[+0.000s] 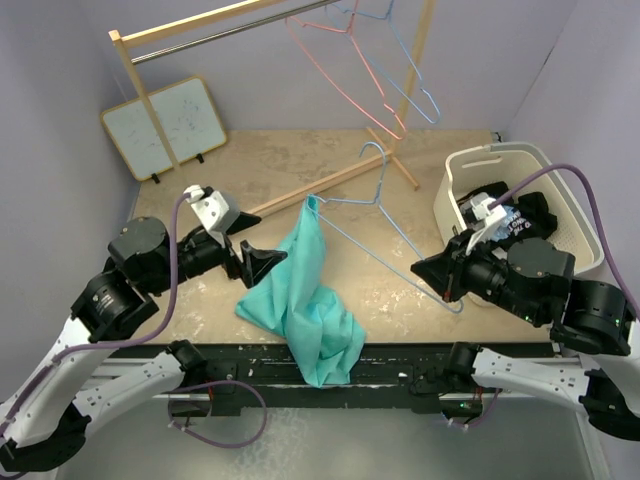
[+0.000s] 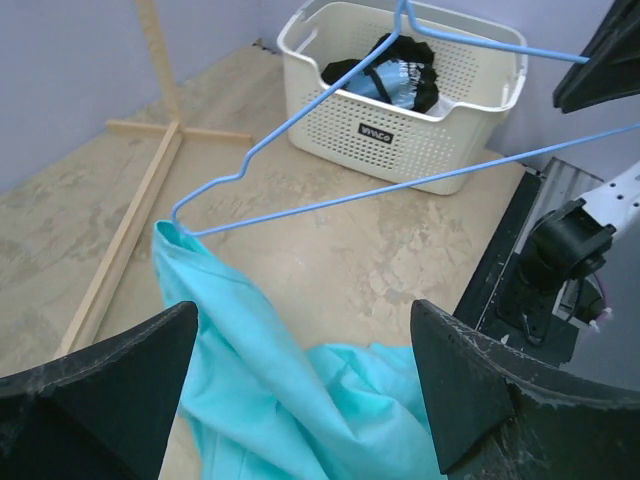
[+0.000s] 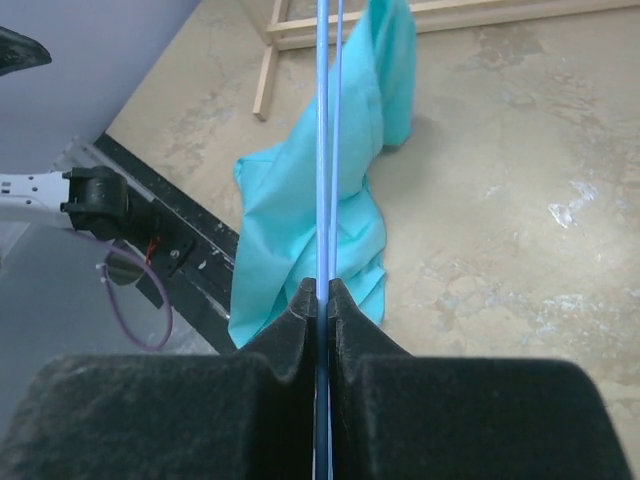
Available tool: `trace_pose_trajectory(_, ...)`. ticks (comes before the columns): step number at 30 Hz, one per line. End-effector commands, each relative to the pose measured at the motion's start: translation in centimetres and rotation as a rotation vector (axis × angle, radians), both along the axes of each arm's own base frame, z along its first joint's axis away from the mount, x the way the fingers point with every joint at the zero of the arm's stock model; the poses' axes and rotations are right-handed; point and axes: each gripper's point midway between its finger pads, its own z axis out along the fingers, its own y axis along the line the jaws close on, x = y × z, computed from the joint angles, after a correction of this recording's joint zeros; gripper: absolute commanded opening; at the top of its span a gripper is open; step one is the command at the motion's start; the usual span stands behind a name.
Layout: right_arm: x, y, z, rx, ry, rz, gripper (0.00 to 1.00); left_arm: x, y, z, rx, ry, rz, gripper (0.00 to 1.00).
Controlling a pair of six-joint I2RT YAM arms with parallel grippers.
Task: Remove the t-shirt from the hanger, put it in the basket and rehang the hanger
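A turquoise t-shirt (image 1: 300, 295) hangs by one end from the left tip of a blue wire hanger (image 1: 385, 220) and piles on the table, spilling over its front edge. My right gripper (image 1: 432, 272) is shut on the hanger's right end, holding it above the table; the wire runs between my closed jaws in the right wrist view (image 3: 322, 150). My left gripper (image 1: 262, 260) is open and empty just left of the shirt. In the left wrist view the shirt (image 2: 280, 380) lies between and below my spread fingers (image 2: 470, 385), with the hanger (image 2: 370, 195) above.
A white basket (image 1: 560, 200) with dark clothes stands at the right. A wooden clothes rack (image 1: 330, 180) with pink and blue hangers (image 1: 360, 70) stands at the back, its base crossing the table. A whiteboard (image 1: 160, 125) leans at the back left.
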Motion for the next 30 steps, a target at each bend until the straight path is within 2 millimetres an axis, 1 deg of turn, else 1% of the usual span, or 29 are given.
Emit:
trace_pose_trajectory(1,0.3,1.0,0.4,-0.017,0.034,0.002,0.00,0.3,3.2,0.2,-0.069,-0.011,0.163,0.89)
trace_pose_trajectory(4,-0.5,2.9,-0.1,-0.044,0.082,0.098,0.00,-0.2,5.0,-1.4,-0.083,0.015,0.228,0.88)
trace_pose_trajectory(6,-0.7,3.7,0.3,-0.046,0.079,0.140,0.00,-0.7,6.2,-2.5,-0.089,0.041,0.269,0.88)
trace_pose_trajectory(8,0.3,3.2,1.7,-0.021,0.042,0.074,0.00,-1.2,7.2,-3.5,-0.095,0.068,0.297,0.87)
trace_pose_trajectory(9,0.2,3.3,2.2,-0.001,0.034,0.082,0.00,-1.4,7.5,-4.4,-0.095,0.086,0.309,0.86)
trace_pose_trajectory(10,0.5,3.4,3.1,0.027,0.017,0.068,0.00,-1.7,7.9,-4.9,-0.099,0.100,0.320,0.86)
trace_pose_trajectory(12,1.7,3.8,4.8,0.050,-0.041,0.036,0.00,-2.2,8.6,-6.0,-0.111,0.121,0.339,0.85)
trace_pose_trajectory(13,2.4,4.0,6.0,0.060,-0.078,0.021,0.00,-2.3,9.0,-6.7,-0.114,0.137,0.355,0.84)
trace_pose_trajectory(15,4.6,4.3,7.6,0.045,-0.141,-0.062,0.00,-2.4,9.4,-7.5,-0.126,0.159,0.376,0.84)
trace_pose_trajectory(17,7.1,4.4,9.8,0.031,-0.240,-0.152,0.00,-2.5,9.8,-8.0,-0.144,0.169,0.395,0.84)
trace_pose_trajectory(18,8.1,4.4,11.2,0.042,-0.295,-0.192,0.00,-2.5,10.1,-8.0,-0.151,0.165,0.404,0.84)
trace_pose_trajectory(21,10.7,4.8,14.9,0.062,-0.432,-0.296,0.00,-2.5,10.9,-8.1,-0.165,0.171,0.447,0.84)
trace_pose_trajectory(24,12.9,6.0,17.9,0.067,-0.518,-0.356,0.00,-2.6,11.2,-8.2,-0.178,0.172,0.456,0.84)
trace_pose_trajectory(25,13.9,6.7,18.3,0.059,-0.531,-0.375,0.00,-2.6,11.3,-8.3,-0.182,0.175,0.461,0.83)
trace_pose_trajectory(27,15.8,7.1,19.5,0.072,-0.549,-0.409,0.00,-2.6,11.6,-8.2,-0.191,0.174,0.472,0.83)
trace_pose_trajectory(30,19.6,7.3,20.0,0.116,-0.522,-0.403,0.00,-2.9,12.2,-8.0,-0.212,0.170,0.489,0.82)
